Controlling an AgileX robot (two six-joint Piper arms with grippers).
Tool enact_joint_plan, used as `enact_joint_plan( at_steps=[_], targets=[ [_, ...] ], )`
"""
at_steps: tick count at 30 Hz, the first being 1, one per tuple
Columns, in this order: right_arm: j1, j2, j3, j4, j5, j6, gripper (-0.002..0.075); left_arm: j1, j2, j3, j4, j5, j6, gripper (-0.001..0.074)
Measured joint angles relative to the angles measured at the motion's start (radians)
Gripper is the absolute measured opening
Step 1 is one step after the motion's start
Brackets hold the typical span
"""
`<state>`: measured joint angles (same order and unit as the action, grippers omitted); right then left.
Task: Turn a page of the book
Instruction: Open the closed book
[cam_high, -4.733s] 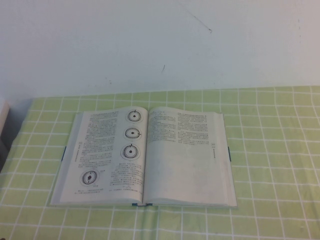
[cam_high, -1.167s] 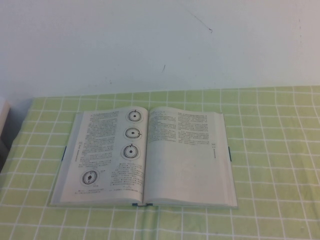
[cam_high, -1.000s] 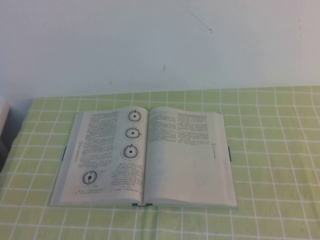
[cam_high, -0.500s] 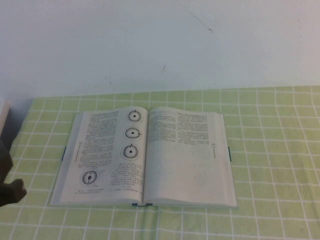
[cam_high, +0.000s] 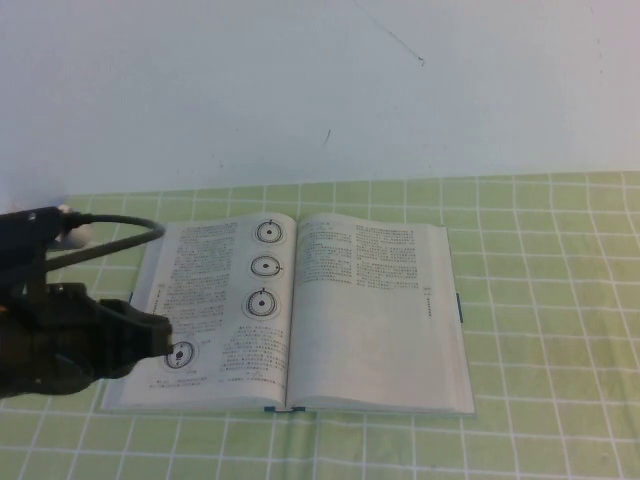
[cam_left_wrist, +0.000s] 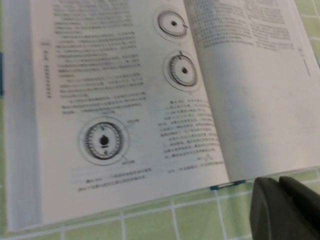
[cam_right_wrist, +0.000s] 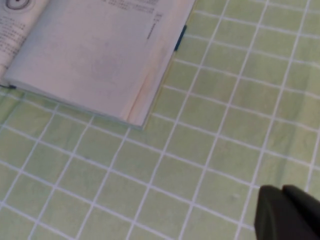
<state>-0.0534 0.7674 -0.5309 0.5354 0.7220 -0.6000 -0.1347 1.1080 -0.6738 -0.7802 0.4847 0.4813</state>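
The book (cam_high: 300, 310) lies open and flat on the green checked cloth, its blue cover edges showing at the sides. Its left leaf (cam_high: 215, 300) carries four circle diagrams. The right leaf, the page (cam_high: 375, 310), shows only text columns and lies flat. My left gripper (cam_high: 160, 335) hangs over the near left part of the book, by the lowest circle diagram. In the left wrist view the book (cam_left_wrist: 125, 100) fills the frame and the left gripper (cam_left_wrist: 280, 187) is shut on nothing. My right gripper (cam_right_wrist: 282, 192), shut and holding nothing, hangs above cloth to the right of the book (cam_right_wrist: 95, 60).
The green cloth with white grid lines (cam_high: 540, 300) covers the table round the book. A white wall (cam_high: 320, 90) rises behind it. A dark cable (cam_high: 120, 225) loops from the left arm over the book's far left corner.
The left arm has come in from the left edge and moved right, over the book's left leaf. The book and its leaves lie as before.
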Motion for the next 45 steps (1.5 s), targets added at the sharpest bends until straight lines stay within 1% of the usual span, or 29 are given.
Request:
enact_joint_plan(
  at_steps=[3,6,9,11,13,16,19,22,26,30,31,33,38,41,45],
  targets=[
    [0.000,0.064,-0.005,0.065,0.005,-0.042,-0.0003,0.000,0.082,-0.024,-0.127,0.039,0.122,-0.0004],
    [0.000,0.153,-0.037,0.161,0.028,-0.144,-0.0003,0.000,0.171,-0.050,-0.239,0.046,0.238,-0.0004],
    [0.000,0.266,-0.101,0.257,0.058,-0.273,-0.0003,0.000,0.258,-0.084,-0.294,0.019,0.292,-0.0004],
    [0.019,0.348,-0.159,0.288,0.059,-0.315,-0.0003,0.000,0.317,-0.119,-0.315,-0.003,0.310,-0.0004],
    [0.051,0.416,-0.218,0.300,0.048,-0.330,-0.0003,0.000,0.366,-0.161,-0.323,-0.018,0.316,-0.0004],
    [0.131,0.525,-0.297,0.305,0.014,-0.329,-0.0003,0.000,0.434,-0.227,-0.318,-0.033,0.323,-0.0004],
    [0.221,0.623,-0.369,0.286,-0.019,-0.298,-0.0003,0.000,0.483,-0.279,-0.284,-0.050,0.329,-0.0004],
    [0.285,0.711,-0.436,0.249,-0.031,-0.269,-0.0003,0.000,0.514,-0.303,-0.262,-0.058,0.334,-0.0004],
    [0.339,0.816,-0.516,0.217,-0.037,-0.254,-0.0003,0.000,0.538,-0.303,-0.253,-0.076,0.362,-0.0004],
    [0.357,0.889,-0.566,0.211,-0.030,-0.262,0.0007,0.000,0.541,-0.304,-0.214,-0.067,0.397,-0.0004],
    [0.357,0.907,-0.578,0.208,-0.019,-0.271,0.0022,0.000,0.541,-0.304,-0.202,-0.059,0.399,-0.0004],
    [0.357,0.936,-0.598,0.197,-0.004,-0.296,0.0078,0.000,0.542,-0.304,-0.181,-0.064,0.404,-0.0004],
    [0.357,0.971,-0.626,0.188,-0.017,-0.286,0.0268,0.000,0.542,-0.304,-0.170,-0.131,0.407,-0.0004],
    [0.357,0.975,-0.637,0.214,-0.054,-0.253,0.0314,0.000,0.542,-0.304,-0.200,-0.191,0.412,-0.0004],
    [0.357,0.975,-0.644,0.312,-0.133,-0.243,0.0327,0.000,0.547,-0.304,-0.230,-0.235,0.412,-0.0004]
  ],
)
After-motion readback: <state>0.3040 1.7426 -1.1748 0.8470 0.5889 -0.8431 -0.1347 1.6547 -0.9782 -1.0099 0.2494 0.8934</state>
